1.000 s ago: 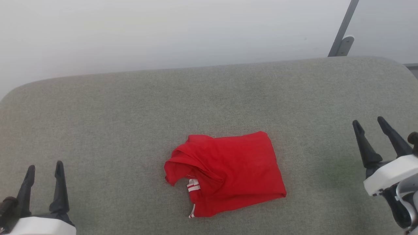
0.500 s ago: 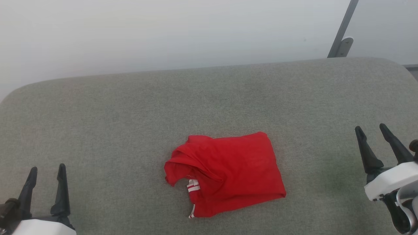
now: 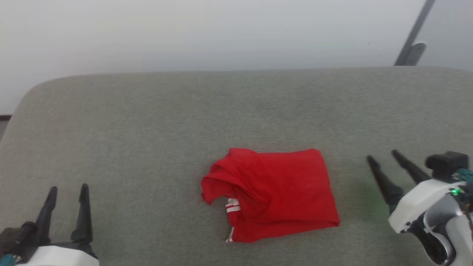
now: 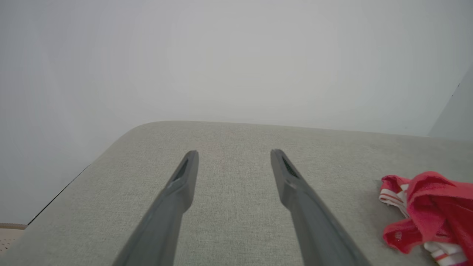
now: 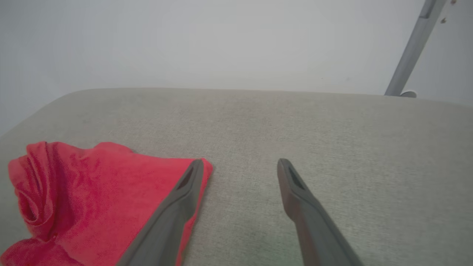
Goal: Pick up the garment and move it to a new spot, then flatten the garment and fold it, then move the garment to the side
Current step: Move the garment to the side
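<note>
Right gripper (image 3: 382, 155) gapes empty near the garment (image 3: 273, 195), left gripper (image 3: 69, 187) open too and well apart from it; the shirt lies loosely bunched mid grey surface (image 3: 147, 118), so a shallow pinch could snag one layer and drag it crooked.

Garment (image 3: 273, 192): solid bright red, with a white-and-red striped trim (image 3: 231, 207) showing at its left fold. Bench (image 3: 147, 122): uniform pale grey-green with a fine woven fleck; wall (image 3: 184, 33) behind it plain off-white, and a mid-grey metal strut (image 3: 413, 40) at upper right. Left hand (image 3: 69, 187) and right hand (image 3: 382, 154): matte black fingers on glossy white housings, the right one carrying a small green light (image 3: 457, 191).
</note>
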Controlling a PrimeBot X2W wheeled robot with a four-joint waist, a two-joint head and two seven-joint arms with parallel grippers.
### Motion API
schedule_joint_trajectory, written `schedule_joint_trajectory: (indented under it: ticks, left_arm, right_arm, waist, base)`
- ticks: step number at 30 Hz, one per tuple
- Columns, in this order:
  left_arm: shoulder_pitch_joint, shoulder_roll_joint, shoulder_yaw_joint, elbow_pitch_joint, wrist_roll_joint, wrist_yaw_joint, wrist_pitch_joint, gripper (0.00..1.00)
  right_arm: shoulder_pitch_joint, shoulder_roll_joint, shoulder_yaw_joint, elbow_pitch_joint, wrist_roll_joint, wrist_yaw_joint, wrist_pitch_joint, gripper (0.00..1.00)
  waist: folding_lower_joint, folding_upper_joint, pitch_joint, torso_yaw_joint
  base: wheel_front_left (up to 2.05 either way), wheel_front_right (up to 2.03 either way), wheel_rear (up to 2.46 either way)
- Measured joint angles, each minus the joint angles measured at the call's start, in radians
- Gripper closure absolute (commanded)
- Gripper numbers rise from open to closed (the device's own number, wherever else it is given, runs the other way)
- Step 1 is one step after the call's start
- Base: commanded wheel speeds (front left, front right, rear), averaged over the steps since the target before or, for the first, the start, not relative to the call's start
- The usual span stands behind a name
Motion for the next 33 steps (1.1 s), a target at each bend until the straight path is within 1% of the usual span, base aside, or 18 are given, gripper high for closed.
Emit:
schedule_joint_trajectory:
  ticks: [4, 9, 10, 11, 18, 22, 25, 28, 29, 31, 32, 33]
  left_arm:
    - [-0.006, -0.012, -0.016, 0.001, 0.000, 0.000, 0.000, 0.00]
    - [-0.023, -0.024, -0.036, 0.009, 0.000, 0.000, 0.000, 0.00]
    - [-0.025, -0.027, -0.041, 0.011, 0.000, 0.000, 0.000, 0.00]
    - [-0.025, -0.027, -0.041, 0.011, 0.000, 0.000, 0.000, 0.00]
    - [-0.054, -0.046, -0.075, 0.024, 0.000, 0.000, 0.000, 0.00]
    - [-0.079, -0.058, -0.097, 0.033, 0.000, 0.000, 0.000, 0.00]
    - [-0.095, -0.068, -0.109, 0.041, 0.000, 0.000, 0.000, 0.00]
    - [-0.113, -0.075, -0.122, 0.050, 0.001, 0.000, 0.000, 0.00]
    - [-0.125, -0.080, -0.131, 0.056, 0.001, 0.000, 0.000, 0.00]
    - [-0.134, -0.082, -0.135, 0.061, 0.001, 0.000, 0.000, 0.00]
    - [-0.138, -0.082, -0.137, 0.063, 0.001, 0.000, 0.000, 0.00]
    - [-0.141, -0.082, -0.138, 0.065, 0.001, 0.000, 0.000, 0.00]
  right_arm:
    - [-0.016, -0.016, 0.049, -0.032, 0.041, 0.000, 0.118, 0.00]
    - [-0.036, -0.054, 0.094, -0.061, 0.083, 0.000, 0.299, 0.00]
    - [-0.042, -0.064, 0.098, -0.065, 0.086, 0.000, 0.340, 0.00]
    - [-0.042, -0.064, 0.098, -0.065, 0.086, 0.000, 0.340, 0.00]
    - [-0.072, -0.097, 0.103, -0.093, 0.124, 0.000, 0.589, 0.00]
    - [-0.092, -0.110, 0.108, -0.103, 0.127, 0.000, 0.719, 0.00]
    - [-0.105, -0.105, 0.099, -0.095, 0.138, 0.000, 0.808, 0.00]
    - [-0.118, -0.096, 0.088, -0.081, 0.134, 0.000, 0.888, 0.00]
    - [-0.126, -0.095, 0.083, -0.078, 0.121, 0.000, 0.931, 0.00]
    - [-0.128, -0.087, 0.072, -0.079, 0.118, 0.000, 0.955, 0.00]
    - [-0.128, -0.084, 0.069, -0.082, 0.113, 0.000, 0.966, 0.36]
    - [-0.128, -0.082, 0.067, -0.087, 0.112, 0.000, 0.976, 0.82]
  waist:
    - [0.0000, 0.0000, 0.015, 0.032]
    - [0.0000, 0.0000, 0.036, 0.075]
    - [0.0000, 0.0000, 0.040, 0.084]
    - [0.0000, 0.0000, 0.040, 0.084]
    - [0.0000, 0.0000, 0.074, 0.138]
    - [-0.0001, 0.0000, 0.102, 0.166]
    - [0.0000, 0.0000, 0.124, 0.186]
    - [0.0000, 0.0000, 0.145, 0.204]
    - [0.0000, 0.0000, 0.156, 0.215]
    - [0.0000, 0.0000, 0.165, 0.224]
    - [0.0000, 0.0000, 0.167, 0.227]
    - [0.0000, 0.0000, 0.170, 0.229]
  base:
    - [0.00, 0.00, 0.00]
    - [0.00, 0.00, 0.00]
    - [0.00, 0.00, 0.00]
    - [0.00, 0.00, 0.00]
    - [0.00, 0.00, 0.00]
    - [0.00, 0.00, 0.00]
    - [0.00, 0.00, 0.00]
    - [0.00, 0.00, 0.00]
    - [0.00, 0.00, 0.00]
    - [0.00, 0.00, 0.00]
    - [0.00, 0.00, 0.00]
    - [0.00, 0.00, 0.00]
